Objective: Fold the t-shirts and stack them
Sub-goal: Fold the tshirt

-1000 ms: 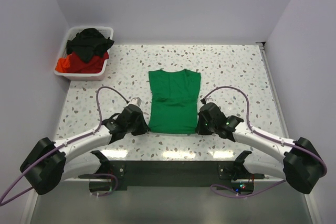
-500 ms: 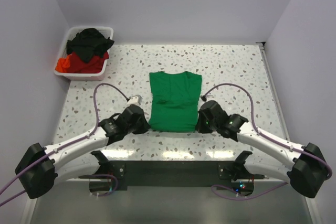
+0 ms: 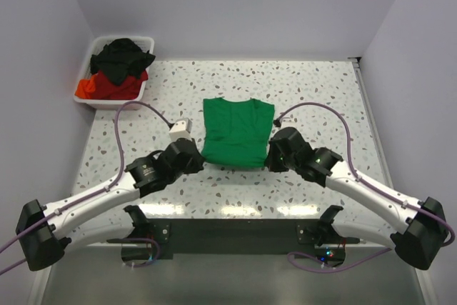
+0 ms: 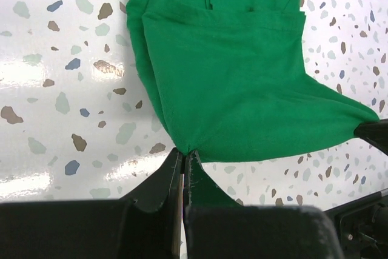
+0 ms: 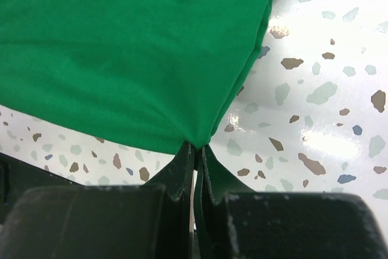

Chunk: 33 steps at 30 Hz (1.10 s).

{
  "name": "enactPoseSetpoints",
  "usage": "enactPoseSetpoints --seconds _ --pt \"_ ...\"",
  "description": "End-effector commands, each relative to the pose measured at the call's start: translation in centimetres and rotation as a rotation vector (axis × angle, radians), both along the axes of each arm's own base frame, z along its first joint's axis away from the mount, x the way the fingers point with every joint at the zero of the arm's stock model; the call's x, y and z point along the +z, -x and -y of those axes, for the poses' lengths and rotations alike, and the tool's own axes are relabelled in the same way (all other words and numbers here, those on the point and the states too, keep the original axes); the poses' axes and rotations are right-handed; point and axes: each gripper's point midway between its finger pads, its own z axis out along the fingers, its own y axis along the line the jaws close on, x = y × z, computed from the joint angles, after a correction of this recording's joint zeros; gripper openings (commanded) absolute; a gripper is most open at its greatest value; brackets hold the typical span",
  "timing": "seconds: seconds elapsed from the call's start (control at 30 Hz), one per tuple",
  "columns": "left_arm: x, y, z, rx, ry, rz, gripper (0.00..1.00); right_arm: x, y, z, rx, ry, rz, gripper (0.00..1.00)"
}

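The bright green t-shirt (image 3: 235, 132) lies mid-table with its sides folded in. Its near hem is lifted off the table. My left gripper (image 3: 202, 161) is shut on the hem's near left corner; the left wrist view shows the green t-shirt (image 4: 242, 83) pinched at that gripper's (image 4: 185, 153) tips. My right gripper (image 3: 268, 163) is shut on the near right corner; the right wrist view shows the shirt (image 5: 133, 59) pinched at that gripper's (image 5: 198, 148) tips. A black t-shirt (image 3: 123, 55) and a red t-shirt (image 3: 107, 85) lie heaped in the bin.
The white plastic bin (image 3: 139, 91) stands at the far left corner against the left wall. Purple cables loop above both wrists. The terrazzo table (image 3: 321, 98) ends at walls on the left, back and right.
Both grippers have moved away from the near edge with the hem corners in them. The shirt's near hem has risen and travelled toward the collar, so the visible shirt is shorter.
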Motion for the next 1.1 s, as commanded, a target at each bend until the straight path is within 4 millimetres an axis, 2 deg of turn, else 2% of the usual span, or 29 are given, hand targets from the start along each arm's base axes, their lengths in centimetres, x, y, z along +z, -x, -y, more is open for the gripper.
enactPoseSetpoints --seconds 0.0,0.3,0.43,0.5,0.53,0.57,0.73,0.83,1.07 --pt "2.2 -0.2 -0.7 0.052 0.002 0.054 0.0 2.1 -0.2 0.1 0.016 -0.007 0.053 0.0" --pt "4.0 -0.5 -0.7 0.094 -0.019 0.11 0.0 5.3 -1.1 0.7 -0.016 -0.011 0.131 0.0" --pt "5.5 -2.0 -0.5 0.139 -0.049 0.154 0.0 7.0 -2.5 1.0 -0.054 0.005 0.187 0.0" --pt "6.8 -2.9 -0.2 0.162 -0.06 0.186 0.0 7.0 -3.1 0.9 -0.062 0.026 0.193 0.0" --pt "6.4 -3.4 0.2 0.166 -0.089 0.18 0.0 7.3 -3.4 0.7 -0.066 0.027 0.202 0.0" --pt "7.3 -3.9 0.7 0.17 -0.08 0.192 0.0 7.5 -3.8 0.6 -0.074 0.028 0.212 0.0" --pt "7.7 -6.0 2.1 0.203 -0.138 0.212 0.0 7.6 -5.7 0.0 -0.109 0.065 0.23 0.0" --pt "7.5 -6.9 1.7 0.246 -0.176 0.201 0.0 7.6 -6.6 0.0 -0.133 0.082 0.239 0.0" --pt "6.8 -9.3 -0.9 0.372 -0.207 0.176 0.0 7.2 -9.0 0.5 -0.199 0.099 0.247 0.0"
